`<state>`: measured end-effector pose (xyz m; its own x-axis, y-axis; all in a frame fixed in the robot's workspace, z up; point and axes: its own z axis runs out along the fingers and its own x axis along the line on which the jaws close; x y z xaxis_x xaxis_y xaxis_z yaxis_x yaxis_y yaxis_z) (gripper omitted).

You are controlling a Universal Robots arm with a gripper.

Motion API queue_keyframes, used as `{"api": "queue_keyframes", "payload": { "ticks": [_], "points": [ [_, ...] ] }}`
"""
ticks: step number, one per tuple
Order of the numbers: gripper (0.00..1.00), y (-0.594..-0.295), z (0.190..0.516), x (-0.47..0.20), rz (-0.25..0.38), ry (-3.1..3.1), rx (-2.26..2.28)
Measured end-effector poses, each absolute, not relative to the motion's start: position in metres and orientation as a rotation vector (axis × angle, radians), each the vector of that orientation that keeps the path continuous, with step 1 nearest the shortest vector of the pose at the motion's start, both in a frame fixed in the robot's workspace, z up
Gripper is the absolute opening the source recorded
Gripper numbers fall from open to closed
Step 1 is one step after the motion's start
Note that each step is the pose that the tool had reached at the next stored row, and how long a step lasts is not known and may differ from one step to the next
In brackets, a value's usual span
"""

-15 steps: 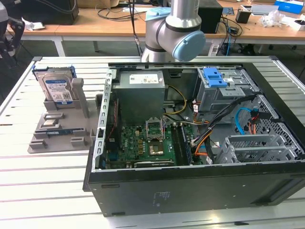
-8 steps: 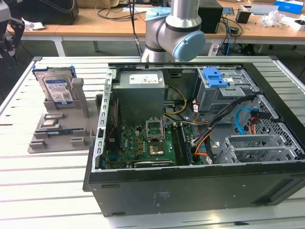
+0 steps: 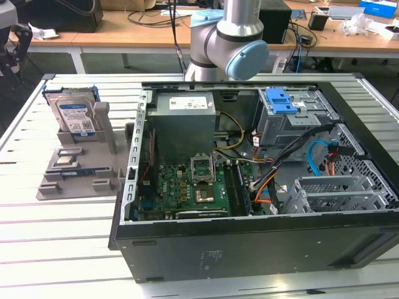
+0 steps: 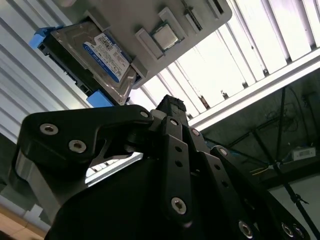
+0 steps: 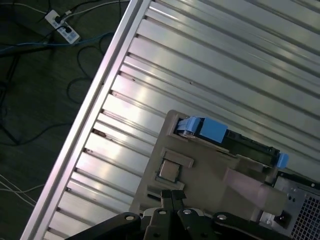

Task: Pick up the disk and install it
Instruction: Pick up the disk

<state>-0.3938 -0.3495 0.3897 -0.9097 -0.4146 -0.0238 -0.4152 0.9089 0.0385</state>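
1. Start at your gripper [image 5: 172, 194]. In the first wrist view its two black linkages run in from either side until the tips stand together. You can make out no gap between them, and nothing is held there, so read it as closed and empty.
2. Just past the tips is the grey holder [image 5: 210, 172], which lies on the slatted table [image 5: 210, 55]. The tips hang high above the table, off to the side of the holder. They appear to touch nothing.
3. The disk [image 5: 207, 130] is farther across that same holder. It stands on edge in a slot at the side away from the gripper, with its blue carrier showing at both ends. In the second wrist view the labelled face of the disk [image 4: 107, 60] leans back against the holder, and it sits well beyond the gripper [image 4: 170, 104].
4. The relation to weigh is the disk's axis. Its upper edge runs nearly parallel to the line along which the linkages spread. By my judgement the tips are therefore lined up along the disk's length, not across its thin body.
5. In the exterior view the disk [image 3: 75, 115] and holder sit to the exterior view's left of the open computer case [image 3: 249, 249]. They are well apart from the grey cage [image 3: 293, 128] inside the case, so the disk is not yet lifted.
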Motion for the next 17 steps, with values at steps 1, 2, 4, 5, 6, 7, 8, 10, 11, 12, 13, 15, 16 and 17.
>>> {"api": "queue_keyframes", "payload": {
  "ticks": [1, 2, 4, 5, 6, 7, 8, 10, 11, 12, 13, 15, 16, 17],
  "points": [
    [0.11, -0.3495, 0.3897, -0.3937, 0.067, 3.053, -0.673],
    [0.11, -0.3495, 0.3897, -0.3937, 0.067, 3.051, -0.68],
    [0.11, -0.3495, 0.3897, -0.3937, 0.067, 3.046, -0.703],
    [0.11, -0.3495, 0.3897, -0.3937, 0.067, 3.044, -0.715],
    [0.11, -0.3495, 0.3897, -0.3938, 0.067, 3.042, -0.722],
    [0.11, -0.3495, 0.3897, -0.3938, 0.067, 3.039, -0.735],
    [0.11, -0.3495, 0.3897, -0.3937, 0.067, 3.036, -0.748],
    [0.11, -0.3495, 0.3897, -0.3938, 0.068, 3.029, -0.778],
    [0.11, -0.3495, 0.3897, -0.3937, 0.068, 3.026, -0.791],
    [0.11, -0.3495, 0.3897, -0.3938, 0.068, 3.022, -0.807],
    [0.11, -0.3495, 0.3897, -0.3937, 0.068, 3.016, -0.829],
    [0.11, -0.3495, 0.3897, -0.3938, 0.068, 2.999, -0.894],
    [0.11, -0.3495, 0.3897, -0.3938, 0.069, 2.991, -0.919],
    [0.11, -0.3495, 0.3897, -0.3937, 0.069, 2.985, -0.942]
  ]
}}
